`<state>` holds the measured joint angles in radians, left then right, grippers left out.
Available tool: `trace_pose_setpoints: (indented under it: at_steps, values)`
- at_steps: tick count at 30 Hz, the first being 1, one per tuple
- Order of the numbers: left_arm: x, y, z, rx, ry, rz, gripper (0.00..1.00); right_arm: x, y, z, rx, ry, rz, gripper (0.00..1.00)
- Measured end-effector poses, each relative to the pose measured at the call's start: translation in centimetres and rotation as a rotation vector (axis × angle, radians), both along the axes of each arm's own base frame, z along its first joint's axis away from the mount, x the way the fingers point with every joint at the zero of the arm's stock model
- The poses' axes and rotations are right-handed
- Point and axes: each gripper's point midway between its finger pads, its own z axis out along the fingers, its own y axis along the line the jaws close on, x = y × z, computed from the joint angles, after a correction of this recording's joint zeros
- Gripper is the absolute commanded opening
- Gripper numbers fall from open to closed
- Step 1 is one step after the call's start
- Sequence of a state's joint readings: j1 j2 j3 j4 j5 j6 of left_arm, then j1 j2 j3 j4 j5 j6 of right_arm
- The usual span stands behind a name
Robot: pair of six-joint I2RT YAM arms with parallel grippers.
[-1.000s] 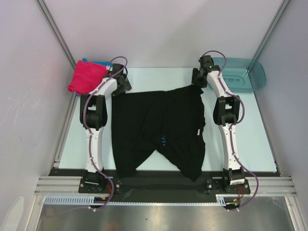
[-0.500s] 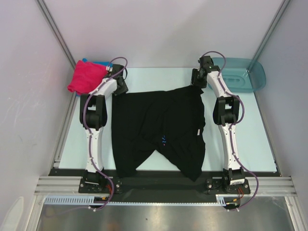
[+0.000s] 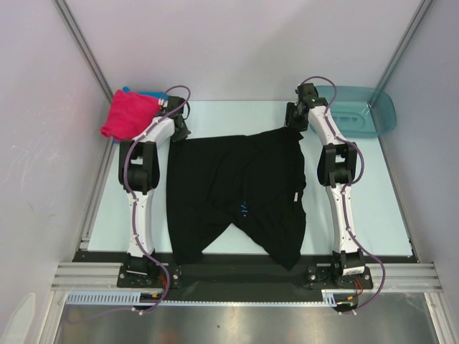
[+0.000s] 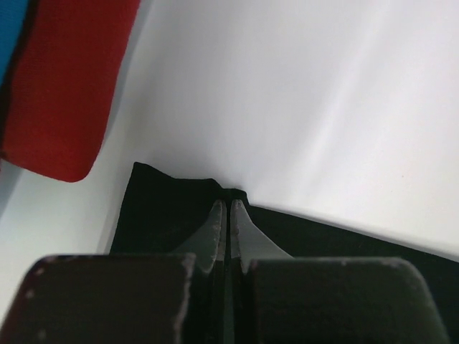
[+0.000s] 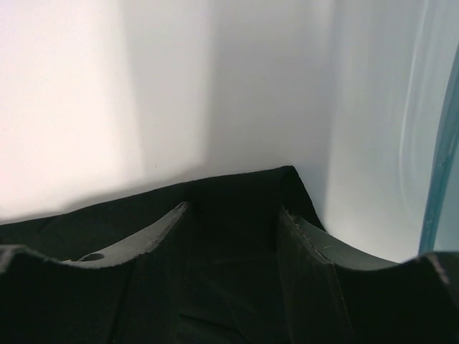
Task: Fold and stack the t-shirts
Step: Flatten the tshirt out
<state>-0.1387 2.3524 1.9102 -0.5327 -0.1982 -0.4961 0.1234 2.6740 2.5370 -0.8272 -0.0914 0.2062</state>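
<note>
A large black t-shirt point(image 3: 237, 186) lies spread on the table, its small blue-white print point(image 3: 244, 210) near the middle. My left gripper point(image 3: 179, 129) sits at the shirt's far left corner; in the left wrist view its fingers point(image 4: 215, 229) are pressed together, pinching the black edge point(image 4: 165, 208). My right gripper point(image 3: 295, 122) is at the far right corner. It stands open, with black cloth point(image 5: 72, 218) lying between its fingers point(image 5: 165, 226). A folded magenta-pink shirt point(image 3: 129, 113) tops a pile at the far left, with blue point(image 3: 147, 94) under it.
A translucent teal basin point(image 3: 366, 111) stands at the far right corner, its rim point(image 5: 445, 158) close beside my right gripper. The pile's red fold point(image 4: 64, 86) and blue edge point(image 4: 11, 29) lie just left of my left gripper. White walls enclose the table.
My left gripper has closed on the shirt's far left corner. The right gripper and the shirt have hardly moved.
</note>
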Motion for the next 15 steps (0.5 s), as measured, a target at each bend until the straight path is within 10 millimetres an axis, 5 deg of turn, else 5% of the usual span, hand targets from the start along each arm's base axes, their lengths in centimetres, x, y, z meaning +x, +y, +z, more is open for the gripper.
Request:
trace_pose_setpoints:
  at_steps: [2, 6, 7, 15]
  values:
    - [0.0, 0.0, 0.0, 0.0, 0.0, 0.0, 0.0, 0.0, 0.0, 0.0, -0.001, 0.0, -0.002, 0.44]
    - [0.0, 0.0, 0.1, 0.001, -0.002, 0.0, 0.0, 0.0, -0.9, -0.3, -0.012, 0.009, -0.025, 0.05]
    - [0.0, 0.0, 0.2, 0.001, -0.001, 0.0, 0.0, 0.0, -1.4, -0.3, -0.014, 0.011, -0.032, 0.01]
    - [-1.1, -0.1, 0.8, 0.019, 0.031, -0.013, 0.0, 0.0, -1.9, -0.3, -0.013, 0.015, -0.037, 0.0]
